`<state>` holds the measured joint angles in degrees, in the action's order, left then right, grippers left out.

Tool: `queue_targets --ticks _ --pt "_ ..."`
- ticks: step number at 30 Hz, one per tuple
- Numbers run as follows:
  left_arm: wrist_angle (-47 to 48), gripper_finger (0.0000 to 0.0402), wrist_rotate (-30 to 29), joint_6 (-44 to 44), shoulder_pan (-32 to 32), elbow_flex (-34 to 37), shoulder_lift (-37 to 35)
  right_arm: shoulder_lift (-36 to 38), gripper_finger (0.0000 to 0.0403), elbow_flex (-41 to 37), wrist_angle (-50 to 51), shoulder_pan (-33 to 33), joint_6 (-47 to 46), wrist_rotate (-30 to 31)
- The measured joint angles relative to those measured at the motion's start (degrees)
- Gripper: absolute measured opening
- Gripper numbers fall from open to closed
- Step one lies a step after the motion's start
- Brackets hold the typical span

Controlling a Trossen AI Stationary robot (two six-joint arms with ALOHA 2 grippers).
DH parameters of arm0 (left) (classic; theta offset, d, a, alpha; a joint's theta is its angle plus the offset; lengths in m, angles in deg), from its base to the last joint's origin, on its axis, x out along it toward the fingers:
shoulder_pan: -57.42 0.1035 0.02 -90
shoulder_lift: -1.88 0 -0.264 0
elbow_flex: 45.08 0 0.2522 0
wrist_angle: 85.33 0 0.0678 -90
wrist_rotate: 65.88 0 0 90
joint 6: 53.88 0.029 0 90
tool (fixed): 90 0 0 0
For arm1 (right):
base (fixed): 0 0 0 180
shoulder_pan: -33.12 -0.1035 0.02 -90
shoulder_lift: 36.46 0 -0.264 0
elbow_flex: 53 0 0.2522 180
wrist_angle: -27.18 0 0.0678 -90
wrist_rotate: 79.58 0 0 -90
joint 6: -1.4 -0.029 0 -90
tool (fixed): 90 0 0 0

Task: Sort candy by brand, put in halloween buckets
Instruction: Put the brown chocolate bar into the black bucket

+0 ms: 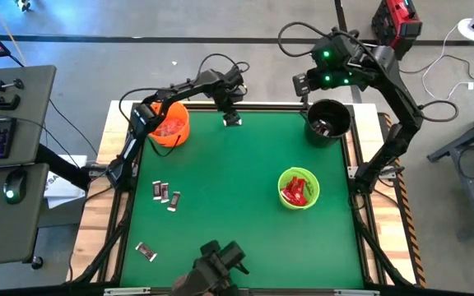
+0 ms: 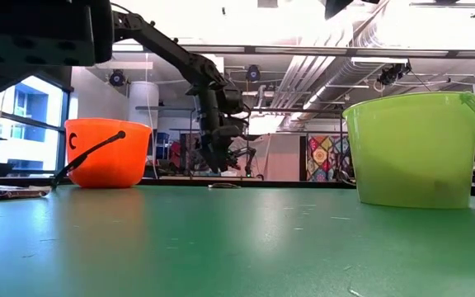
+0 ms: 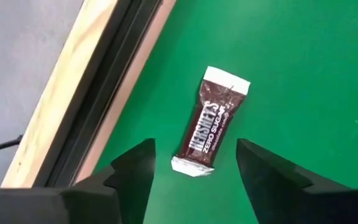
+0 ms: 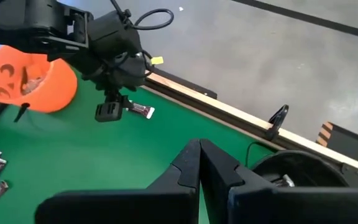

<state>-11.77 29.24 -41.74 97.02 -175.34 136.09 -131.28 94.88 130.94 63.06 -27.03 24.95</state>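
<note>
My left gripper (image 3: 194,171) hangs with fingers spread above a brown candy (image 3: 209,121) lying flat on the mat just beside the orange bucket (image 1: 170,123). My right gripper (image 4: 199,163), fingers pressed together and empty, waits over the black bucket (image 1: 327,122).

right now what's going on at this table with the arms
The robot is sorting wrapped candy into three buckets. The left claw hangs open over a brown Hershey's Zero Sugar bar lying flat on the green mat near the far edge, beside the orange bucket. The right claw is shut and empty above the black bucket. Red candies sit in the lime green bucket, and a few wrapped pieces still lie loose on the mat.
</note>
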Motion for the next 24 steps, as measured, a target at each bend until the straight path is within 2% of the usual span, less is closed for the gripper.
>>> queue_targets --ticks 7,14,24 --pt "-0.1 0.0245 0.4 4.7 0.2 0.0 1.1 -0.1 0.0000 0.0 0.0 -2.2 -1.8 0.3" --pt "0.1 0.0244 1.2 8.2 0.0 0.0 3.7 -0.2 0.0000 0.0 0.0 -3.9 -1.7 0.4" --pt "0.0 0.0239 -1.9 10.3 -1.3 -0.2 5.3 -0.2 0.0000 0.0 0.0 -4.6 -0.4 2.0"
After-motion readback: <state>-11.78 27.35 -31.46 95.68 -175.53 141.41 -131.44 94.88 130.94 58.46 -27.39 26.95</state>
